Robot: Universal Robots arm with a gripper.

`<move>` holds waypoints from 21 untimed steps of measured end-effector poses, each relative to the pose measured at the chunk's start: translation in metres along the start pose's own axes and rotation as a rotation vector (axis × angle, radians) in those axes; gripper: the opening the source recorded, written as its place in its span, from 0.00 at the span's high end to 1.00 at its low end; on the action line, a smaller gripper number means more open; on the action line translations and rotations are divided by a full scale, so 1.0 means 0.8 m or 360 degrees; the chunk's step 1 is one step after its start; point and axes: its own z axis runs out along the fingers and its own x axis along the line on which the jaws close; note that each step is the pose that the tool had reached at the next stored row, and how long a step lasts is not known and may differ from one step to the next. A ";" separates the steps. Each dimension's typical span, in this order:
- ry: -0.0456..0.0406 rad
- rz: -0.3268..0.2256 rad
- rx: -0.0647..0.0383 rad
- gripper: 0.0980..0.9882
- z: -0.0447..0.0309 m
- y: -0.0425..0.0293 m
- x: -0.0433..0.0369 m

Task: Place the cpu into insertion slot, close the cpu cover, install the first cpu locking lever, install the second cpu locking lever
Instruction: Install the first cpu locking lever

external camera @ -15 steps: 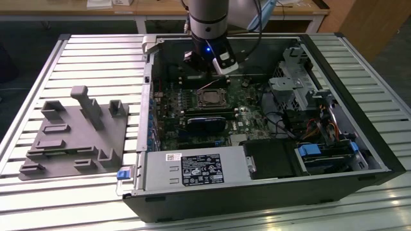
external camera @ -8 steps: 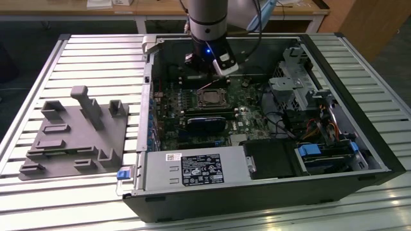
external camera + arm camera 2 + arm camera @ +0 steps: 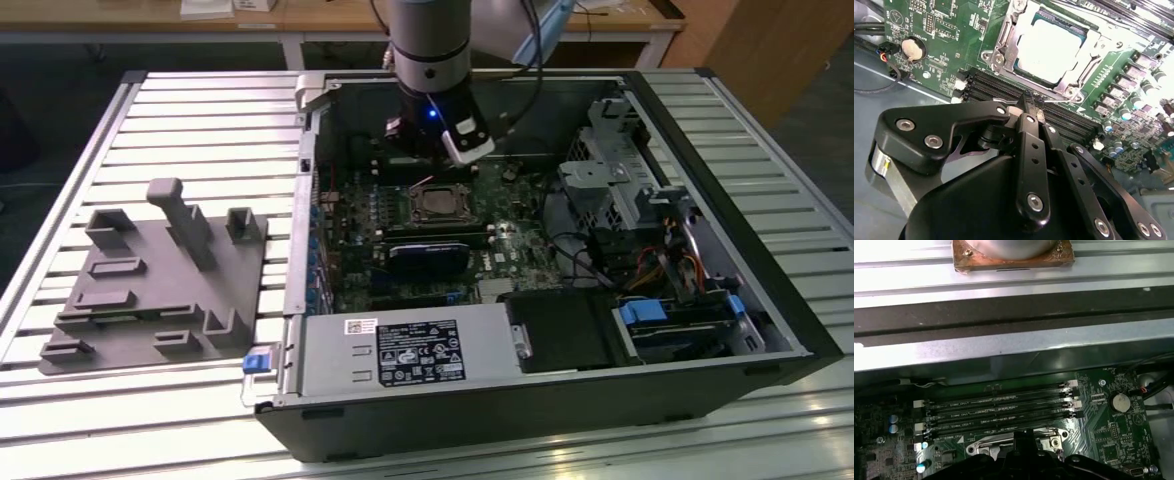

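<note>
The gripper (image 3: 1030, 102) hangs low inside the open computer case (image 3: 781, 330). Its black fingers (image 3: 1026, 150) are pressed together at the tips with nothing visible between them, just beside the long memory slots (image 3: 999, 412) and near the edge of the socket. The cpu (image 3: 1046, 47) lies flat in the insertion slot (image 3: 437, 203). Its pale metal top shows through the square window of the cpu cover (image 3: 1081, 62), which lies down over it. The seating and cover steps therefore look done, and a closed, narrow tip so near the frame seems better suited to pushing a thin locking lever than to carrying a part. Whether either lever is latched cannot be told. In the exterior view the arm (image 3: 430, 40) stands in the upper middle of the frame, above the green circuit board (image 3: 939, 25), with the socket just below the gripper near the centre. The case lies on its side, probably so that the board faces up to a reach from above. It rests on a slatted aluminium table (image 3: 200, 120). A grey fixture tray (image 3: 147, 290) with upright pegs sits on the exterior view's left, apart from the case. Beyond the table, along the top of the frame, are wooden benches (image 3: 134, 15) and a dark floor.
</note>
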 end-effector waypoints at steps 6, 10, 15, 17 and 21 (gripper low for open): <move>-0.0005 0.0017 0.0002 0.99 0.0070 0.0033 -0.001; -0.0008 0.0028 0.0010 0.99 0.0093 0.0089 -0.003; -0.0014 0.0040 0.0026 0.99 0.0097 0.0101 -0.004; -0.0014 0.0040 0.0028 0.99 0.0098 0.0101 -0.004; -0.0060 0.0042 0.0044 0.99 0.0115 0.0093 -0.002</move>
